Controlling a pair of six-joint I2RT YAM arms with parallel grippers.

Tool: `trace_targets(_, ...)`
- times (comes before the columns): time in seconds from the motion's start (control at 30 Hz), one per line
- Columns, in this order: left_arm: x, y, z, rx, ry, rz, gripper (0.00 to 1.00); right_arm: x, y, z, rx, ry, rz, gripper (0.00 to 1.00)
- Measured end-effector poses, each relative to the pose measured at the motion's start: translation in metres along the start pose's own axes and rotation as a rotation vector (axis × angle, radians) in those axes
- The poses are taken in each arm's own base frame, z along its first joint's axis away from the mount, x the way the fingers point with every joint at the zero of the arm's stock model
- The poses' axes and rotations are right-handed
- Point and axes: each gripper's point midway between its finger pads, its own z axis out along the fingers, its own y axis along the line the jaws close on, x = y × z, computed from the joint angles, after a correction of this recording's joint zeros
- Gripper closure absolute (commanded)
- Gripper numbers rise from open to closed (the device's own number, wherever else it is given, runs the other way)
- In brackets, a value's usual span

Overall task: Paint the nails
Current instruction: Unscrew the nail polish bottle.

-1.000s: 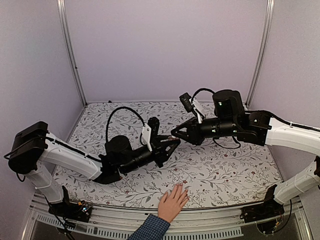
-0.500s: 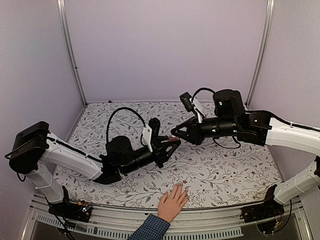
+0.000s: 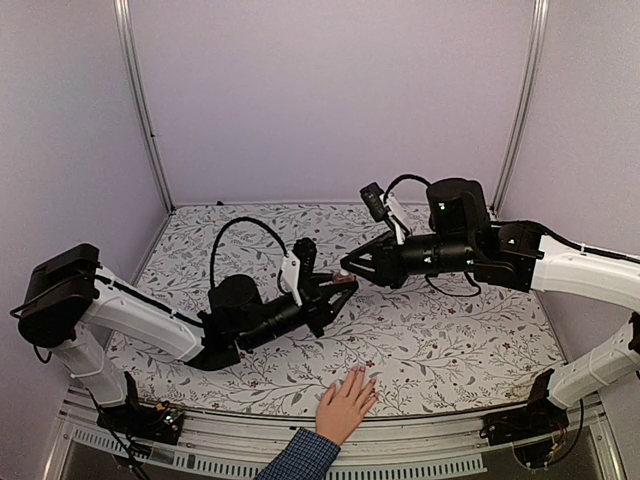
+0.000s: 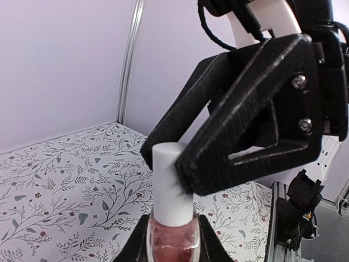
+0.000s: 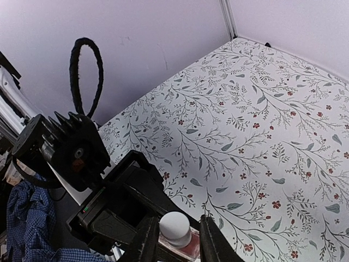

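Your left hand [image 3: 340, 290] is clenched on the bottle [image 4: 173, 243]. In the left wrist view the pink glass body sits upright between its two fingers, with the white cap [image 4: 163, 185] standing clear above them. That hand hangs above the middle of the tabletop [image 3: 450, 340], and its arm reaches in from the near left.

Your right hand [image 5: 177, 224] comes in from the right and meets the left one tip to tip. Its fingers [image 5: 147, 240] stand on either side of the cap. One seems to be against it, while the other shows a thin sliver of space in the right wrist view. You cannot tell from these views whether that hand is pinching the cap or only flanking it. In the left wrist view, the right hand's black fingers cross in front of the right side of the cap.

The nails [image 3: 362, 376] are well apart from both of your hands, at the near edge of the tabletop and a little right of centre. They tip the fingers of the person's hand [image 3: 346, 405]. It lies flat with the palm down, the fingers slightly spread and pointing to the far side and a touch right. The nails are too small to show whether any colour is on them. A blue checked cuff [image 3: 300, 457] runs off the near edge below that hand.

The tabletop has a pale cover printed with leafy sprigs and small red flowers.
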Motion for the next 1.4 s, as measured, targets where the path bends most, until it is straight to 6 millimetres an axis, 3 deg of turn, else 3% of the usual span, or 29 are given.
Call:
trace_targets(0.33, 0.0, 0.001, 0.0, -0.007, -0.002, 0.014, 1.0, 0.001, -0.001, 0.001, 0.002, 0.003, 0.019, 0.77)
trace_targets(0.57, 0.001, 0.003, 0.0, -0.015, 0.005, 0.018, 1.0, 0.001, -0.001, 0.002, 0.002, 0.003, 0.016, 1.0)
trace_targets(0.9, -0.007, -0.005, -0.005, 0.042, 0.008, 0.017, 1.0, -0.005, 0.006, 0.001, -0.036, -0.017, -0.016, 1.0)
trace_targets(1.13, -0.02, -0.024, -0.01, 0.197, -0.016, 0.019, 1.0, -0.01, 0.023, -0.012, -0.113, -0.034, -0.069, 1.0)
trace_targets(1.4, -0.039, -0.061, -0.026, 0.41, -0.051, 0.032, 1.0, -0.014, 0.062, -0.035, -0.307, -0.068, -0.195, 1.0)
